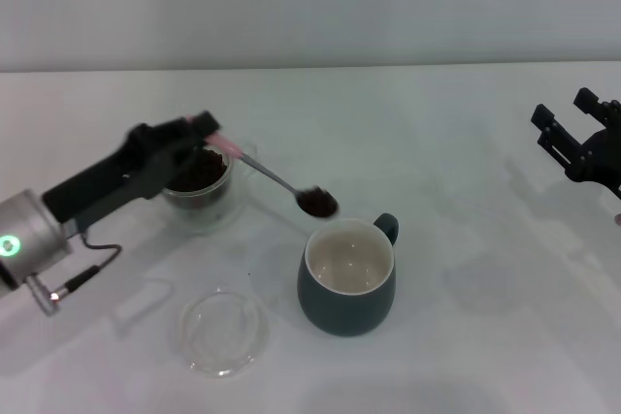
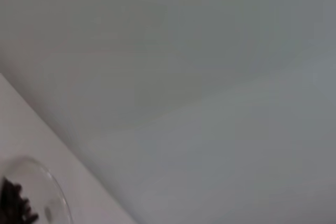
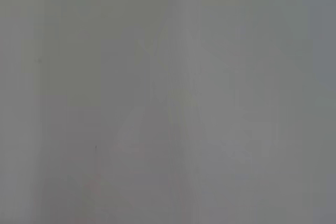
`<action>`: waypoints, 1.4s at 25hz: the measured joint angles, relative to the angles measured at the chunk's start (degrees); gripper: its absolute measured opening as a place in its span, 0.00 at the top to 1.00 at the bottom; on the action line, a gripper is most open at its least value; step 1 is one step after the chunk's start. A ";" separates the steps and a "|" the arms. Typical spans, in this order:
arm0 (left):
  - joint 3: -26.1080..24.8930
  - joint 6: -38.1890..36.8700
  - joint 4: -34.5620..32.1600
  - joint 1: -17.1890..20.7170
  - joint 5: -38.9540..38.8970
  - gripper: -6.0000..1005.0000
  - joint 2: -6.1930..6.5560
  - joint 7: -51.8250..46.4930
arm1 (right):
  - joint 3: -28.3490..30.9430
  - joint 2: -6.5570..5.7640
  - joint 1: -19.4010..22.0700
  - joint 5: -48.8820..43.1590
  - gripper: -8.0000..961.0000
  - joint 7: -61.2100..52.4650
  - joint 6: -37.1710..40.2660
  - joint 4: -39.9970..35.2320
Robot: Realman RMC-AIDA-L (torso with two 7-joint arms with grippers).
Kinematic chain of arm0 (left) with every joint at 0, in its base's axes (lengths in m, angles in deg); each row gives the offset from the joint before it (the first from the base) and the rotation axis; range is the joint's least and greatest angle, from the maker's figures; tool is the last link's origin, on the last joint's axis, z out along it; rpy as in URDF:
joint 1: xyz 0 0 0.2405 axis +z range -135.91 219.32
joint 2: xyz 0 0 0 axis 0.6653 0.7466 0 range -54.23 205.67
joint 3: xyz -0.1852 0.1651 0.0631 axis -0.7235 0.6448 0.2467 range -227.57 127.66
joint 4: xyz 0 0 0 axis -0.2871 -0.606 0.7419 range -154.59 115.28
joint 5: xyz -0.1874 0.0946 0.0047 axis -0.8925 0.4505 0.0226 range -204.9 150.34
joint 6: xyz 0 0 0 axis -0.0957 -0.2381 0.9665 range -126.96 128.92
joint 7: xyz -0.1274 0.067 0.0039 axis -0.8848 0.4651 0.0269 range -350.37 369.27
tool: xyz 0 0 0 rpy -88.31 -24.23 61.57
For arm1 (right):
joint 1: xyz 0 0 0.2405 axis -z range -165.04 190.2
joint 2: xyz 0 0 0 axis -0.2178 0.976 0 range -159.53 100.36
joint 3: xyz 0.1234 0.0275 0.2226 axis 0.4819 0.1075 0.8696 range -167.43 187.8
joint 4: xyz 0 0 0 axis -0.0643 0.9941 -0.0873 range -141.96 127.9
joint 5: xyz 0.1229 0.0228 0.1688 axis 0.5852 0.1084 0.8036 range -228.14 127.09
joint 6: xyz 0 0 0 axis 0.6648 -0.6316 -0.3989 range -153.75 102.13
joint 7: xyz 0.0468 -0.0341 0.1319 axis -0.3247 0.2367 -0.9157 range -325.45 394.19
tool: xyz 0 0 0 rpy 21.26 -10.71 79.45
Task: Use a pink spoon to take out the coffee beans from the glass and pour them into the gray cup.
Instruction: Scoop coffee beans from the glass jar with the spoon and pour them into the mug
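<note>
My left gripper (image 1: 206,133) is shut on the pink handle of the pink spoon (image 1: 272,176), above the glass (image 1: 199,191). The spoon's metal bowl holds a small heap of coffee beans (image 1: 317,203) in the air, just beyond the far-left rim of the gray cup (image 1: 346,278). More coffee beans (image 1: 199,172) fill the glass, whose edge and beans also show in the left wrist view (image 2: 21,203). The gray cup's cream inside looks empty. My right gripper (image 1: 582,143) is parked at the far right, away from everything.
A flat clear round dish (image 1: 223,332) lies on the white table (image 1: 456,239) in front of the glass, left of the gray cup. The cup's loop handle (image 1: 388,228) points to the far right. The right wrist view shows only bare grey surface.
</note>
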 joint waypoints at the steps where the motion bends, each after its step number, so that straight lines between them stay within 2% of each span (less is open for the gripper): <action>1: 0.01 0.10 -0.05 -0.83 1.80 0.87 0.04 0.14 | 0.00 0.01 -0.03 0.00 0.30 0.00 -0.07 0.12; 9: 0.06 -0.87 -1.67 -6.03 11.58 0.87 0.23 5.00 | 0.00 0.02 -0.05 0.00 0.30 -0.03 0.15 0.96; 13: 0.11 -0.78 -8.53 -6.40 17.14 0.87 0.20 7.42 | 0.00 0.02 -0.04 0.00 0.30 -0.09 0.26 1.49; 18: 1.19 -0.38 -13.35 -6.41 19.11 0.87 0.15 8.22 | 0.00 0.02 0.18 0.00 0.30 -0.29 0.47 2.05; 20: 4.53 -0.21 -16.83 -6.46 20.41 0.87 0.15 9.41 | 0.00 0.02 0.27 0.00 0.30 -0.33 0.54 2.14; 24: 9.32 -0.10 -19.64 -6.99 20.87 0.87 0.15 9.99 | 0.00 0.02 0.33 0.00 0.30 -0.42 0.55 2.18; 27: 10.15 0.05 -20.15 -7.34 20.99 0.87 0.15 11.15 | 0.00 0.02 0.34 0.00 0.30 -0.43 0.56 2.18; 32: 8.03 0.53 -20.79 -6.45 17.93 0.87 0.05 11.78 | 0.00 0.02 0.40 0.00 0.30 -0.44 0.57 2.21; 35: 3.51 2.18 -20.70 -3.35 11.63 0.87 0.05 11.66 | 0.00 0.01 0.33 0.00 0.30 -0.31 0.56 2.24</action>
